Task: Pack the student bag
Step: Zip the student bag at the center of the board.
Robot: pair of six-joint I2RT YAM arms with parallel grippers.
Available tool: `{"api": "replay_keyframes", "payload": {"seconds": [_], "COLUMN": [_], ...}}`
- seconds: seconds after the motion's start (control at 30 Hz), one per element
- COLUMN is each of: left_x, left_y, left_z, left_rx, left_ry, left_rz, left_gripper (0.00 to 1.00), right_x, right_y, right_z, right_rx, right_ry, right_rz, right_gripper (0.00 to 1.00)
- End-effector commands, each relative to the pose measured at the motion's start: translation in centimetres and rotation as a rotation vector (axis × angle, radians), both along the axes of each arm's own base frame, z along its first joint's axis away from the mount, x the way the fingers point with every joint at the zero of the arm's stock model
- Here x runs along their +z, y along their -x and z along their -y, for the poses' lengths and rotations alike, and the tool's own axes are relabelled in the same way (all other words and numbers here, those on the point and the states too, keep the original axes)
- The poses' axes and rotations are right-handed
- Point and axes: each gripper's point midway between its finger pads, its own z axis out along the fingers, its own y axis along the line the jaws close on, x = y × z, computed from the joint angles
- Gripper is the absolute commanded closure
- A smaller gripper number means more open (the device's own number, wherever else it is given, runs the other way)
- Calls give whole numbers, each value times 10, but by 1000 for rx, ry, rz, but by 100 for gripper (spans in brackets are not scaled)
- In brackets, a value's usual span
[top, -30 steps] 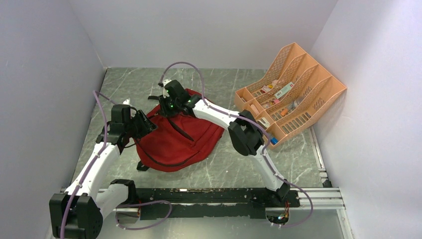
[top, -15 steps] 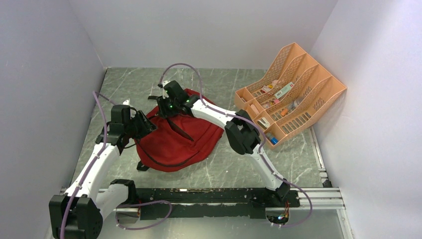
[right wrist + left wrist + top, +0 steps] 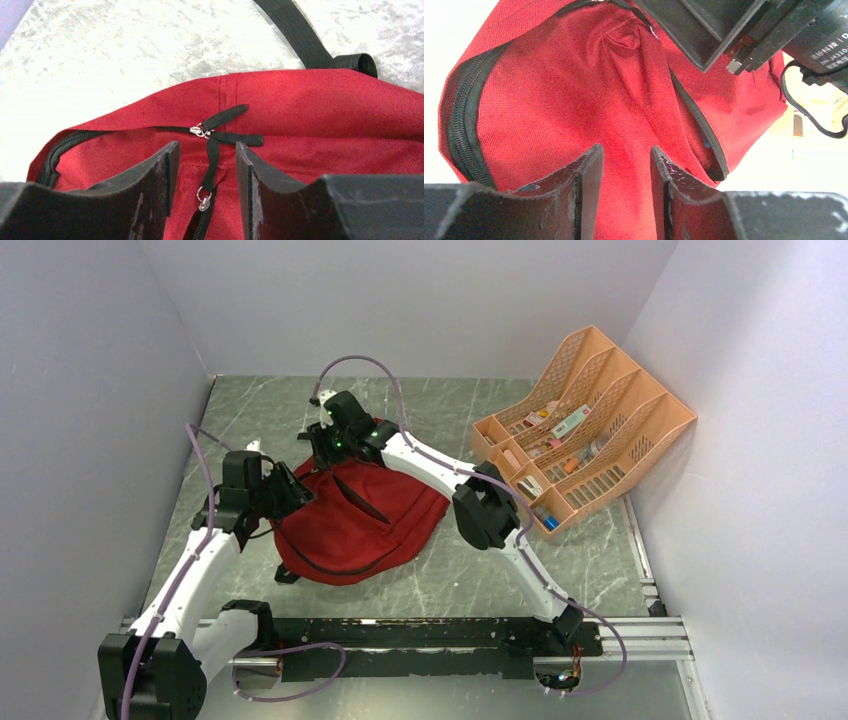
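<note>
Pincer on the right arm (image 3: 206,150) has just spread and shifted to the top edge of the student bag (image 3: 350,525) lying centrally on the surface (image 3: 480,580), freeing the zipper pulls (image 3: 200,131), so likely a regrasp; left pincer (image 3: 626,150) half-closed over red fabric, grip unclear.

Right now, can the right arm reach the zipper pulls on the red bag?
Probably yes. The right tool hangs open just over the top edge of the student bag, and a black zipper pull lies right between its fingers with nothing covering it.
</note>
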Motion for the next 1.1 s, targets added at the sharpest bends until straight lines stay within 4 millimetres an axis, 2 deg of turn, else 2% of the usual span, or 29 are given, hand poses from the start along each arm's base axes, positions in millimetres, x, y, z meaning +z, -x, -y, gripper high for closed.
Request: {"api": "replay_keyframes", "payload": {"seconds": [0.0, 0.27, 0.4, 0.53, 0.63, 0.8, 1.0, 1.07], "left_x": [1, 1, -1, -1, 0, 4, 25, 34], "left_y": [3, 3, 4, 4, 4, -2, -21, -31], "left_z": [-3, -3, -2, -3, -2, 2, 6, 1], "left_rx": [10, 10, 9, 12, 13, 9, -15, -5], "left_ry": [5, 7, 10, 6, 13, 62, 144, 166], "left_rz": [5, 4, -1, 1, 3, 10, 61, 84], "left_gripper": [56, 56, 56, 56, 56, 56, 54, 54], "right_x": [-27, -44, -43, -20, 2, 31, 38, 38], "right_y": [1, 8, 10, 6, 4, 8, 22, 28], "right_z": [3, 2, 2, 1, 3, 8, 15, 16], "right_rx": [30, 67, 74, 59, 49, 41, 47, 54], "right_ry": [60, 84, 79, 36, -9, -84, -163, -184], "right_rz": [-34, -74, -73, -26, 22, 87, 87, 78], "right_gripper": [51, 52, 62, 79, 87, 92, 95, 95]}}
